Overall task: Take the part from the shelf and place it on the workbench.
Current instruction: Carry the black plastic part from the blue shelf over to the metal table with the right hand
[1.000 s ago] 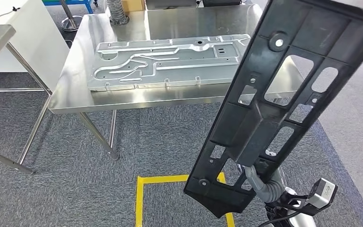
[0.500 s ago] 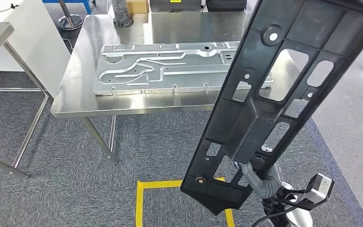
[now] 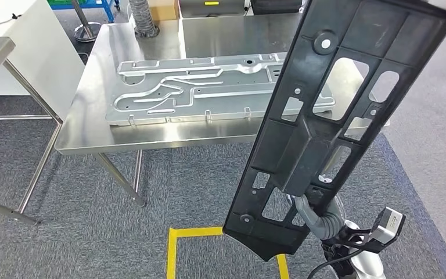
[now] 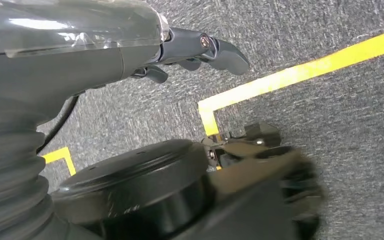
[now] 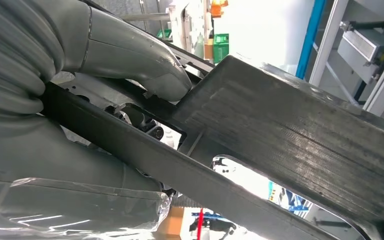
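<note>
The right arm point(image 3: 357, 261) came in at about five o'clock of the head view, its silver forearm rising into a grey ribbed wrist cover. Above that cover the right hand point(image 3: 310, 210) gripped the lower part of the black part point(image 3: 331, 116), which stood tilted toward one o'clock. In the right wrist view the thick grey thumb point(image 5: 140, 62) pressed against one face of the part while darker fingers point(image 5: 142, 122) reached through an opening from the other side. The left hand point(image 4: 130, 47) hung pointing at the floor, its dark fingers point(image 4: 215, 50) loosely curled and apart, holding nothing.
</note>
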Available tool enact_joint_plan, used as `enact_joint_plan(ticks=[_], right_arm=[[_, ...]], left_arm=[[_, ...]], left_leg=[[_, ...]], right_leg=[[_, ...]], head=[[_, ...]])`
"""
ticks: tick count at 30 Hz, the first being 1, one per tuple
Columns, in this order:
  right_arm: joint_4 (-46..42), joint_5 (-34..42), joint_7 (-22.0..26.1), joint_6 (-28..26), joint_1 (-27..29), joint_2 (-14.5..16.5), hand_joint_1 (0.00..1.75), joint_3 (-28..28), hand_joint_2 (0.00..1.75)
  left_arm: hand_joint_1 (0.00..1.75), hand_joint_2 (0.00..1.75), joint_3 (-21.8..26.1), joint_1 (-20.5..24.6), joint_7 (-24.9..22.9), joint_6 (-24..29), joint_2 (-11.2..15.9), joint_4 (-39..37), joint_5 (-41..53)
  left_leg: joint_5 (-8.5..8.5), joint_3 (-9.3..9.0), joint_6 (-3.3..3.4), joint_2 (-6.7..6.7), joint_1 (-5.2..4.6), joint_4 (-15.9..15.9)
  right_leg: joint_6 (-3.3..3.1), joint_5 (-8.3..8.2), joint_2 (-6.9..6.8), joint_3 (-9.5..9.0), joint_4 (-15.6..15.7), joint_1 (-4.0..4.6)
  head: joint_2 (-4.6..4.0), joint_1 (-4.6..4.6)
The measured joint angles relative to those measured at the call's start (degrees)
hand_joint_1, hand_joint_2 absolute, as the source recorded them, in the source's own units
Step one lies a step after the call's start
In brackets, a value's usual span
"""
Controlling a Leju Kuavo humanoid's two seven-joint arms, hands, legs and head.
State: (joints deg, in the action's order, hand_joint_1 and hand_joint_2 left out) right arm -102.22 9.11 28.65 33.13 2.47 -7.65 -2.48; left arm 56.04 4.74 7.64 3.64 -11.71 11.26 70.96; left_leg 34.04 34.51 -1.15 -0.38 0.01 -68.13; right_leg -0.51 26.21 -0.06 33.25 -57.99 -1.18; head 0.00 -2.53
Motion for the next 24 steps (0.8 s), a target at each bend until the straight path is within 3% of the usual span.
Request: enact_joint_plan(ticks=[1, 2, 3, 5, 7, 8, 12, 16, 18, 19, 20, 22, 24], right_arm=[[0.00, 0.00, 0.00, -0.09, 0.09, 0.00, 1.75, -0.03, 1.75], [0.00, 0.00, 0.00, -0.13, 0.18, 0.00, 1.75, -0.06, 1.75], [0.00, 0.00, 0.00, -0.14, 0.24, 0.00, 1.75, -0.09, 1.75], [0.00, 0.00, 0.01, -0.17, 0.29, 0.00, 1.75, -0.13, 1.75], [-0.01, -0.02, 0.01, -0.26, 0.24, 0.00, 1.75, -0.15, 1.75], [-0.01, -0.05, 0.01, -0.32, 0.23, 0.00, 1.75, -0.15, 1.75], [-0.16, -0.21, -0.01, -0.40, 0.29, 0.04, 1.75, -0.15, 1.75], [-0.42, -0.22, 0.05, -0.39, 0.36, 0.11, 1.75, -0.15, 1.75], [-0.43, -0.22, 0.10, -0.34, 0.76, 0.12, 1.75, -0.15, 1.75], [-0.43, -0.24, 0.15, -0.31, 1.05, 0.13, 1.75, -0.15, 1.75], [-0.43, -0.26, 0.23, -0.28, 1.31, 0.13, 1.75, -0.15, 1.75], [-0.45, -0.32, 0.37, -0.27, 1.48, 0.13, 1.75, -0.15, 1.75], [-0.50, -0.36, 0.44, -0.26, 1.49, 0.14, 1.75, -0.15, 1.75]], left_arm=[[0.00, 1.75, 0.01, 0.00, 0.09, -0.03, -0.01, 0.00, -0.01], [0.00, 1.75, 0.01, 0.03, 0.17, -0.05, -0.01, 0.00, -0.02], [0.00, 1.75, 0.02, 0.07, 0.24, -0.05, -0.01, 0.00, -0.04], [0.00, 1.75, 0.03, 0.10, 0.30, 0.02, -0.01, 0.00, -0.02], [0.00, 1.75, 0.03, 0.01, 0.40, 0.09, -0.03, 0.00, 0.04], [0.00, 1.75, 0.02, -0.03, 0.46, 0.09, -0.06, 0.00, 0.08], [0.00, 1.75, 0.04, -0.20, 0.52, 0.07, -0.22, 0.00, 0.26], [0.00, 1.75, 0.04, -0.07, 0.48, 0.07, -0.31, 0.00, 0.33], [0.00, 1.75, 0.04, -0.08, 0.39, 0.13, -0.31, 0.00, 0.36], [0.00, 1.75, 0.04, -0.12, 0.34, 0.20, -0.31, 0.00, 0.38], [0.00, 1.75, 0.04, -0.16, 0.30, 0.29, -0.31, 0.00, 0.41], [0.00, 1.75, 0.05, -0.20, 0.30, 0.48, -0.38, 0.00, 0.45], [0.00, 1.75, 0.05, -0.13, 0.33, 0.63, -0.45, 0.00, 0.48]], left_leg=[[0.98, 2.11, -0.14, 0.00, 0.09, -3.52], [0.91, 3.56, -0.21, 0.01, 0.14, -5.49], [-0.32, 4.00, -0.20, 0.01, 0.16, -5.31], [-5.22, 1.93, 0.13, 0.01, 0.16, 0.99], [-8.24, -0.64, 0.70, -0.01, -0.06, 7.58], [-8.59, -1.23, 0.97, -0.02, -0.19, 9.22], [-8.49, -1.85, 2.17, -0.06, -0.04, 10.58], [-8.55, -2.53, 2.96, 0.02, 0.16, 11.31], [-8.33, -2.69, 3.11, 0.02, 0.05, 11.28], [-8.12, -2.87, 3.17, 0.00, -0.02, 11.23], [-7.87, -3.14, 3.17, -0.03, -0.08, 11.17], [-7.26, -3.74, 2.90, -0.08, -0.14, 10.99], [-6.71, -3.95, 2.41, -0.10, -0.33, 10.71]], right_leg=[[-0.08, 0.20, -0.03, -0.20, -0.01, 0.03], [-0.10, 0.42, -0.04, -0.46, -0.02, 0.05], [-0.07, 0.66, 0.00, -0.78, -0.03, 0.05], [0.10, 1.21, 0.13, -1.61, -0.03, 0.05], [0.52, 1.68, 0.30, -2.08, -0.09, 0.22], [0.81, 1.78, 0.36, -2.08, -0.08, 0.29], [2.04, 2.37, 0.36, -1.94, -0.48, 0.28], [2.43, 5.20, 0.31, 0.48, -5.68, 0.28], [2.62, 6.67, 0.30, 3.86, -11.22, 0.22], [2.70, 6.63, 0.30, 5.53, -13.51, 0.18], [2.71, 5.42, 0.28, 6.17, -13.65, 0.16], [2.36, 1.00, 0.18, 3.40, -6.75, 0.21], [1.81, -0.91, 0.12, 0.95, -1.13, 0.46]], head=[[0.00, 0.01], [0.00, 0.01], [0.00, 0.02], [0.00, 0.01], [0.00, 0.01], [0.00, 0.02], [0.00, 0.02], [0.00, 0.02], [0.00, 0.02], [0.00, 0.02], [0.00, 0.02], [0.00, 0.02], [0.00, 0.02]])
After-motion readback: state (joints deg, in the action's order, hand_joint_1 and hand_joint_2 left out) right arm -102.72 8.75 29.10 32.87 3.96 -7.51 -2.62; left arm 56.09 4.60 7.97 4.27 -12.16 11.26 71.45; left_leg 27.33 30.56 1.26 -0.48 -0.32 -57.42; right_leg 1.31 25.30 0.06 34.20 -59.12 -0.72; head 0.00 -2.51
